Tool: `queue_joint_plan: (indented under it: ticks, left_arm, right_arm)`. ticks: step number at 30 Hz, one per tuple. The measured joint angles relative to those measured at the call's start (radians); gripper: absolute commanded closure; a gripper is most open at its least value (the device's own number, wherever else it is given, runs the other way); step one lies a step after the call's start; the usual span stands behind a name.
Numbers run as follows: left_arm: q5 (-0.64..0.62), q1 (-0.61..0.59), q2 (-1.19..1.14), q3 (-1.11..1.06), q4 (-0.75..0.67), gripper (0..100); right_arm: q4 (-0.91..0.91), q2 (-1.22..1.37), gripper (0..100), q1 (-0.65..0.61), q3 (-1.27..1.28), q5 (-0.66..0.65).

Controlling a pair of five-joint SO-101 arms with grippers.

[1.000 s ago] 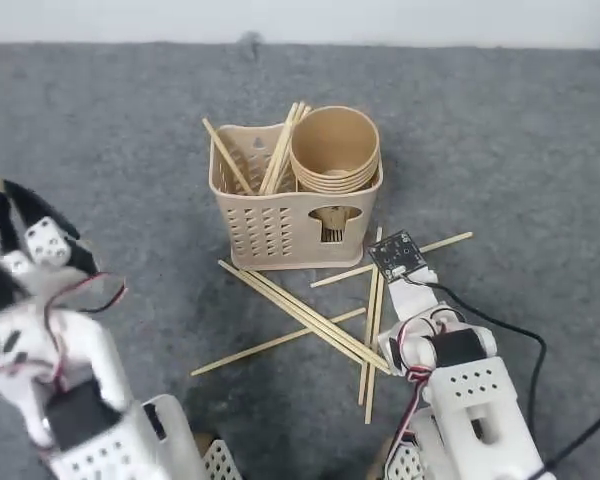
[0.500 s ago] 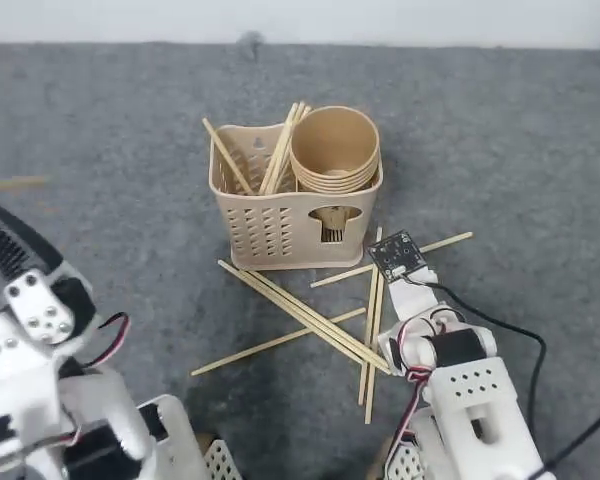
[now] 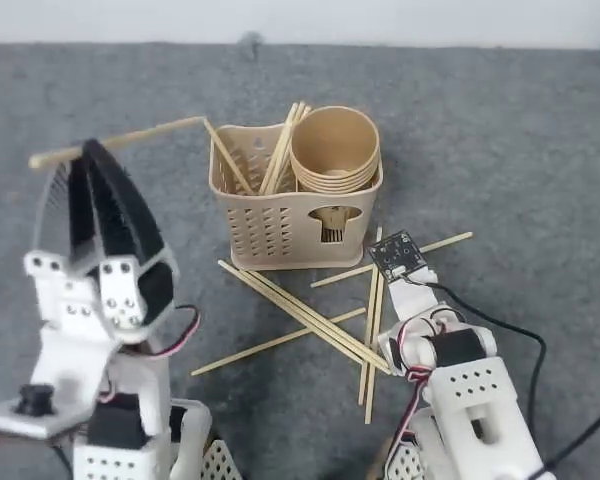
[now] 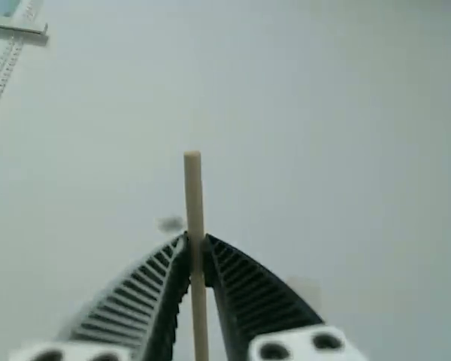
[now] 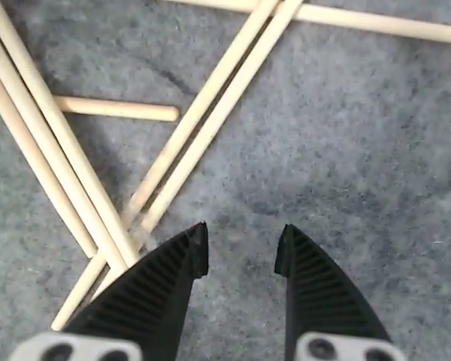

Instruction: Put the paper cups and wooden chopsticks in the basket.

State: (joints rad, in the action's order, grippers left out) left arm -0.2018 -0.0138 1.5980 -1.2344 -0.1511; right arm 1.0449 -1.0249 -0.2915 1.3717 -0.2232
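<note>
Chopstick (image 4: 194,203), round wood, pinched in ridged left tool (image 4: 196,244), right tool (image 5: 240,242) parted over carpet (image 5: 361,150)

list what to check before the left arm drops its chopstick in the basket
1. Left gripper shut on held chopstick: ok.
2. Held chopstick over the basket: not ok, just its far end is near the left rim.
3. Room in the basket beside the paper cups: ok.
4. Right gripper away from the basket: ok, open over loose chopsticks.
5. Grip firm enough: cannot tell.
</note>
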Motion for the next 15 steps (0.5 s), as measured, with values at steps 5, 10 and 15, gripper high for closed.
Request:
queue_joint_plan:
  ticks: [5,10,15]
  left_arm:
    - [-0.002,-0.002,-0.224,0.173,0.038,99]
    - [-0.002,0.003,-0.416,0.422,0.239,99]
    - [0.003,0.009,-0.523,0.551,0.434,99]
  right_arm:
    - [-0.017,0.0,83.7,0.002,0.003,0.0]
    - [-0.018,0.0,83.7,0.002,0.003,0.0]
    - [-0.018,0.0,83.7,0.002,0.003,0.0]
